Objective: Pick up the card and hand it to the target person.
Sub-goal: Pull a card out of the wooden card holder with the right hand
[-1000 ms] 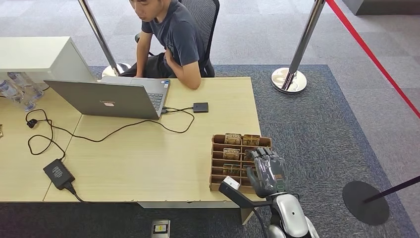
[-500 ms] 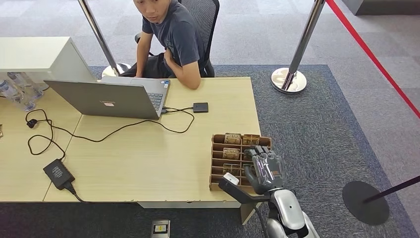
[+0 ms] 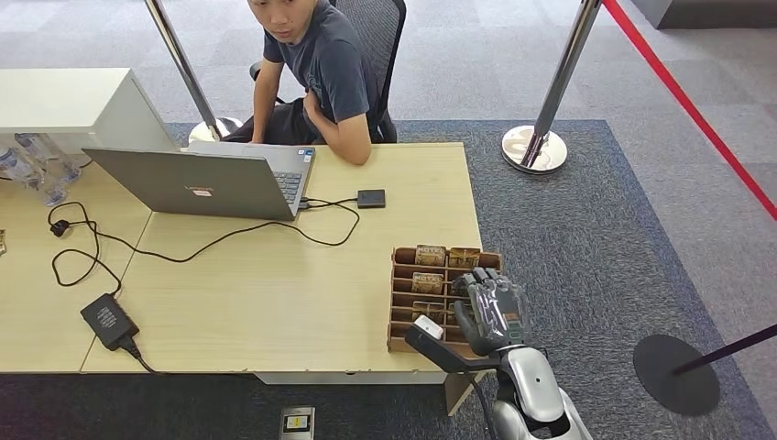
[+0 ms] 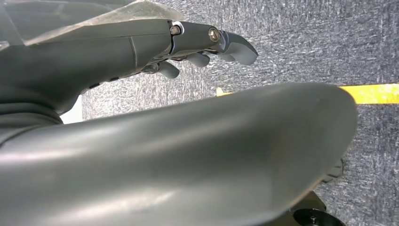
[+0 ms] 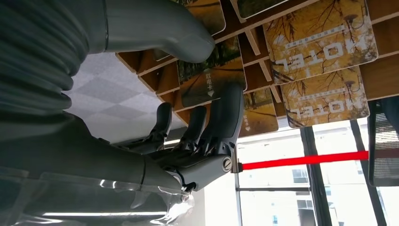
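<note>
A wooden card rack stands at the table's front right corner with several hotel cards in its slots. My right hand hovers over the rack's near right part. In the right wrist view its thumb and fingers are spread on either side of a tree-printed card in its slot, with a fingertip at the card's edge; nothing is lifted. More "HOTEL" cards lie beyond. My left hand hangs over carpet, fingers loosely bent and holding nothing. A seated person faces the table's far side.
An open laptop, trailing cables, a power adapter and a small black box lie on the table. Water bottles and a white cabinet stand at far left. A stanchion with red rope borders the right.
My right hand has edged slightly forward over the rack. The person has lifted their head from the laptop toward me.
</note>
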Controlling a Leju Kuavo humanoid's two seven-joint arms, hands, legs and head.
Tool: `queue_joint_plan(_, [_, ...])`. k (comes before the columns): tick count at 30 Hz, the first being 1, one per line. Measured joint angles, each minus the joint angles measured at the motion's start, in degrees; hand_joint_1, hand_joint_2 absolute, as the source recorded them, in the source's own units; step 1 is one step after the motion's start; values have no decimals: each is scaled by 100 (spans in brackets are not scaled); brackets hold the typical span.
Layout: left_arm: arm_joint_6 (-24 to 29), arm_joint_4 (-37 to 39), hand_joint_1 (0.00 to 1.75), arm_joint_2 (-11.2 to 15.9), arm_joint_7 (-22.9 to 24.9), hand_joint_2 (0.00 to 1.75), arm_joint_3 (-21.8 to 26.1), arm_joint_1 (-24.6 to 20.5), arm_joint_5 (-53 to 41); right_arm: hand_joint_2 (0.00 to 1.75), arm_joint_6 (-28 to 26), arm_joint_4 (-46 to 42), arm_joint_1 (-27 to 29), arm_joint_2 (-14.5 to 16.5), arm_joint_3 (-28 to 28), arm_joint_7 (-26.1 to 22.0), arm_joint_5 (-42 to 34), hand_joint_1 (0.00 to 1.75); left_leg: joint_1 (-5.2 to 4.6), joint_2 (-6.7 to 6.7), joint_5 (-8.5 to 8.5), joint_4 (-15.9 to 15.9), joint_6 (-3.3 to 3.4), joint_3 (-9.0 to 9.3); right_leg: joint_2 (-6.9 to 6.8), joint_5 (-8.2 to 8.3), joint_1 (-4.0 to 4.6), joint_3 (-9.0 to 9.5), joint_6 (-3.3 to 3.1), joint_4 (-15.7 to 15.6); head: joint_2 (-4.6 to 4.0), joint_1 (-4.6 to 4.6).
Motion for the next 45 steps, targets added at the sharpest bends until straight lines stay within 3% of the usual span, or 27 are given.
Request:
queue_joint_plan(25, [-44,0,0,0,-16,0,7,0,-111,175,12,-977,578,-76,-40,185,409,84,0,0,0,0,0,-7,0,0,0,-7,0,0,0,-1])
queue_joint_plan(45, [-41,0,0,0,4,0,25,-1,-145,175,203,-738,634,-23,-70,117,244,83,0,0,0,0,0,-9,0,0,0,-8,0,0,-1,-1])
